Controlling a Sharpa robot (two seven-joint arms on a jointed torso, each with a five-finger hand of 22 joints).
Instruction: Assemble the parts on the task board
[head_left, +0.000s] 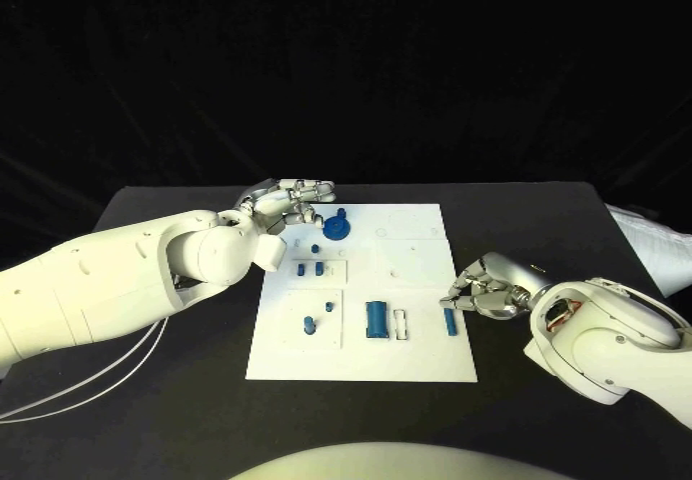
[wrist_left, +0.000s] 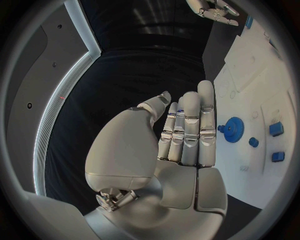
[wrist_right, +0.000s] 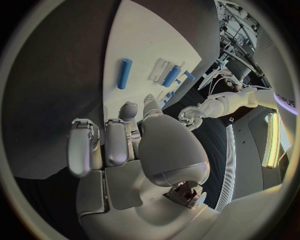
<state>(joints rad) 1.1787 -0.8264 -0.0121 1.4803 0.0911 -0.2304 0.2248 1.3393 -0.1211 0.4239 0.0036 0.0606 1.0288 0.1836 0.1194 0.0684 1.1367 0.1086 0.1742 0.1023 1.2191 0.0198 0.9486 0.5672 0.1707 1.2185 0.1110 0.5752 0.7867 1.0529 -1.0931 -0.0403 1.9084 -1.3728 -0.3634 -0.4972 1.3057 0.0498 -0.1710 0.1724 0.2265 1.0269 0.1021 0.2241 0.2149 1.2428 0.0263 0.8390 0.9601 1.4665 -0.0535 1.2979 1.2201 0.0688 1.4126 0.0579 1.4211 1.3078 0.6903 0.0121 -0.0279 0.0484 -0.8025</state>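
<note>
Hands hold nothing: left hand (head_left: 289, 199) flat, fingers together; right hand (head_left: 486, 287) curled beside task board (head_left: 418, 360).

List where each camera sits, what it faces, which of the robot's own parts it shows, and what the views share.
Head view: on the head, looking down at the task board; left hand and right hand show.
Left wrist view: behind the left hand, facing the blue gear.
Right wrist view: behind the right hand, facing the blue cylinder.
Shared: the board and both hands.

Matt white task board (head_left: 418, 345), glossy blue plastic parts (head_left: 376, 318), matt black table (head_left: 173, 420), smooth silver metallic fingers (wrist_left: 190, 125)
</note>
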